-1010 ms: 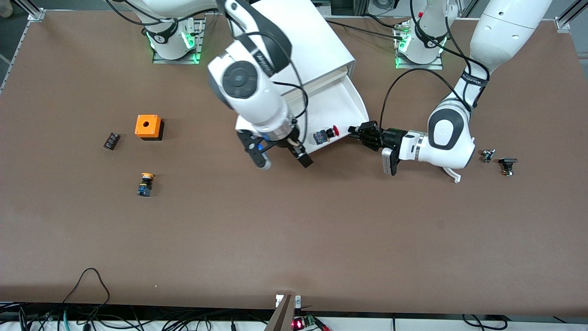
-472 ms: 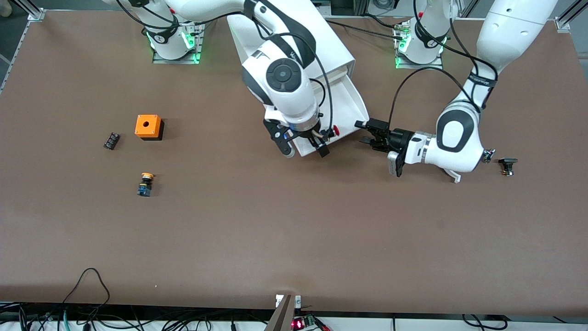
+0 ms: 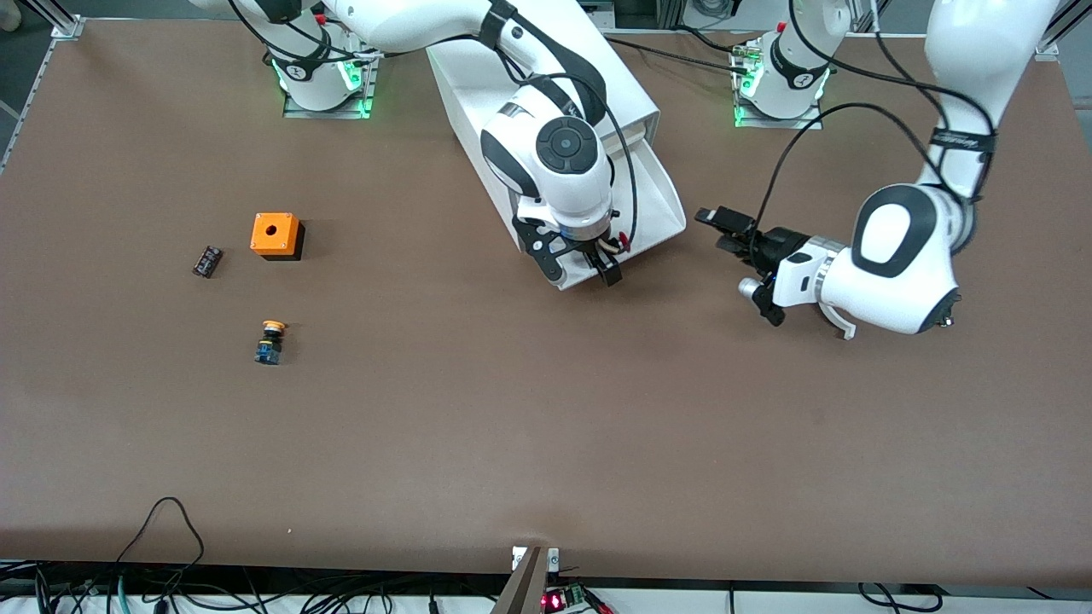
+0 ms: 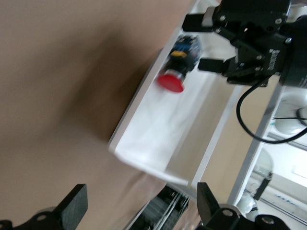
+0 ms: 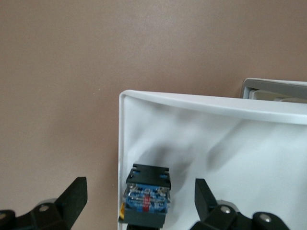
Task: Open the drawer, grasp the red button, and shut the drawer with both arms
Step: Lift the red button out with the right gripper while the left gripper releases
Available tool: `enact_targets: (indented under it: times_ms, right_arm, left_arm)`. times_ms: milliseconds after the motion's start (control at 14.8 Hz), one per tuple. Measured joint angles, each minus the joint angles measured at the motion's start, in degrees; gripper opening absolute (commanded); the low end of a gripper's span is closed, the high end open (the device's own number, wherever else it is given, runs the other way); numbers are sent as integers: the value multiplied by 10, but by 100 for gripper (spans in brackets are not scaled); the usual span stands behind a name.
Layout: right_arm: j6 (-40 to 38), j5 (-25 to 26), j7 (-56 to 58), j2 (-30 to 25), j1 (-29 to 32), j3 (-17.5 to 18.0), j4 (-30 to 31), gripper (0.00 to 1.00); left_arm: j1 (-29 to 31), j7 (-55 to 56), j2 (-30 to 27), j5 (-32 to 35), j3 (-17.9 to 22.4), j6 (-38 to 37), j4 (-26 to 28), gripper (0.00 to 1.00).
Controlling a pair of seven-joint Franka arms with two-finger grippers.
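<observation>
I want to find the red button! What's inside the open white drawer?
The button lies inside the drawer, near its front wall. The open right gripper hangs over it. In the front view that arm hides most of the drawer's inside. The open left gripper is beside the drawer.

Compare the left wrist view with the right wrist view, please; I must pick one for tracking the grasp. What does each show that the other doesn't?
Only the left wrist view shows the small push button's red mushroom cap, the right gripper open around the button's body, and the open left gripper apart from the drawer. Only the right wrist view shows the blue-and-black body end-on between the right gripper's own fingers, plus the white cabinet's edge. Both show the shallow white tray-like drawer pulled open, and the brown table.
</observation>
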State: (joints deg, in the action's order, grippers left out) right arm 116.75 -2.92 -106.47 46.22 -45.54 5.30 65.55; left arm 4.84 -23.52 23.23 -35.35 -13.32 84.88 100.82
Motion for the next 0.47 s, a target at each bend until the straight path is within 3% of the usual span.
enact_targets:
  times_ms: [202,269,337,472]
  right_arm:
    - [0,0,0,1,0,-1,-1,26]
    - [0,0,0,1,0,-1,-1,14]
    - [0,0,0,1,0,-1,-2,2]
    - [0,0,0,1,0,-2,-4,0]
  left_arm:
    - [-2,100,-3,73,-2,-63,-66,100]
    - [-4,129,-3,93,-3,-79,-85,100]
    - [-6,155,-3,113,-4,-93,-103,100]
    - [-9,194,-3,155,-7,-116,-136,100]
